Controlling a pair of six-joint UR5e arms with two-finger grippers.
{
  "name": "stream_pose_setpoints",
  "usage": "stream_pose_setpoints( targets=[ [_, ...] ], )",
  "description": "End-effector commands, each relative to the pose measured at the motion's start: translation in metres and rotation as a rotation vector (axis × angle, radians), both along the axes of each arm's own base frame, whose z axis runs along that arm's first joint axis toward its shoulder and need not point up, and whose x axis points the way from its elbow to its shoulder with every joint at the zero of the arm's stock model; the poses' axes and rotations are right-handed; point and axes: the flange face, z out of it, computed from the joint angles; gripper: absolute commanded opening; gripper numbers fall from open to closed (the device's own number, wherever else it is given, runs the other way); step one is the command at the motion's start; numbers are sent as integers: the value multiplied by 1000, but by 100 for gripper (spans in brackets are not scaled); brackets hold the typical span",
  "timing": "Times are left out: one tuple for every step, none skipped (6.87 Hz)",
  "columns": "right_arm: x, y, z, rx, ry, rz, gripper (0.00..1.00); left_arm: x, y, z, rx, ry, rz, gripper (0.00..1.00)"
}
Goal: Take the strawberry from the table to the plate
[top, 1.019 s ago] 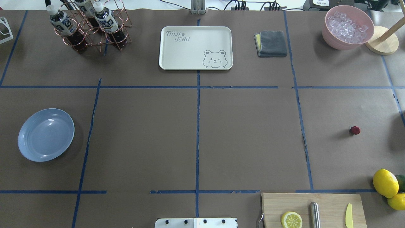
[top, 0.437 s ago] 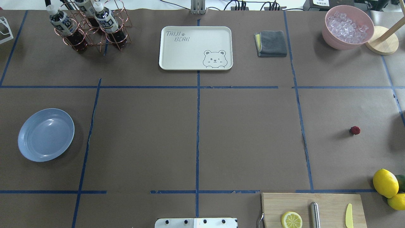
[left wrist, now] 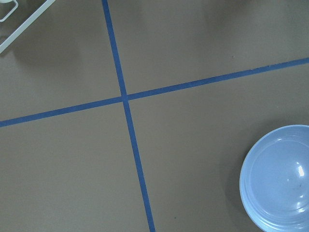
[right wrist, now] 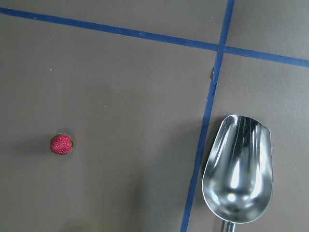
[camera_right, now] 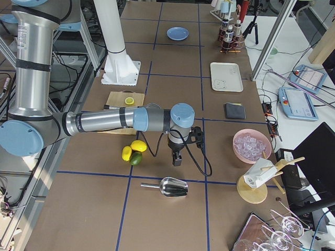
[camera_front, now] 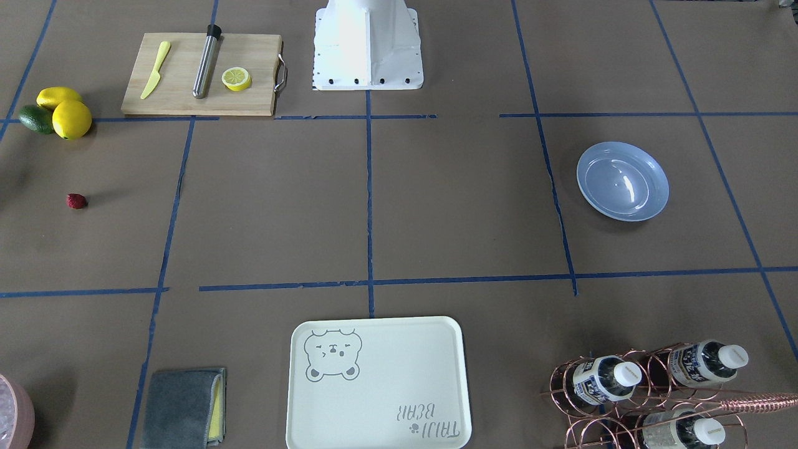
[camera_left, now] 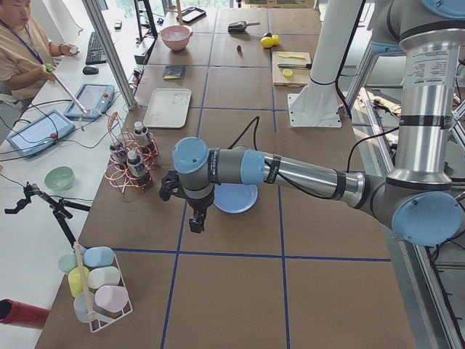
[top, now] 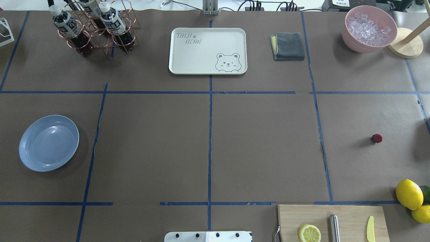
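Observation:
The strawberry (top: 377, 138) is a tiny dark-red berry lying alone on the brown paper table (top: 262, 144) at the right; it also shows at the left of the right wrist view (right wrist: 62, 144). The light-blue plate (top: 49, 143) sits empty at the far left and fills the lower right corner of the left wrist view (left wrist: 280, 179). My left gripper (camera_left: 197, 220) hangs fingers-down over the table beside the plate (camera_left: 235, 198). My right gripper (camera_right: 177, 159) hangs near the lemons. Neither shows outside the side views, so I cannot tell whether they are open or shut.
A cream bear tray (top: 208, 50), a grey cloth (top: 288, 46), a bottle rack (top: 97, 27) and a pink bowl of ice (top: 369, 28) line the far edge. A cutting board (top: 332, 222) and lemons (top: 409, 194) sit near right. A metal scoop (right wrist: 239, 169) lies beside the strawberry.

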Motion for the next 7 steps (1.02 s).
stream_pose_setpoints(
  targets=[
    [0, 1, 1, -4, -1, 1, 100, 43, -8, 8, 74, 12, 81, 100],
    [-1, 1, 1, -6, -15, 1, 100, 105, -14, 19, 153, 32, 180, 100],
    [-1, 1, 0, -7, -23, 1, 100, 148, -13, 43, 97, 54, 140, 100],
    [-2, 1, 0, -6, -24, 0, 100, 157, -11, 66, 8, 76, 24, 89],
    [-2, 1, 0, -7, -24, 1, 100, 192, -2, 75, -3, 83, 54, 87],
    [-2, 2, 0, -9, -26, 1, 100, 210, 2, 74, -39, 84, 58, 87],
    [-2, 2, 0, -11, -36, 2, 100, 236, 11, 75, -55, 79, 100, 87]
  ],
)
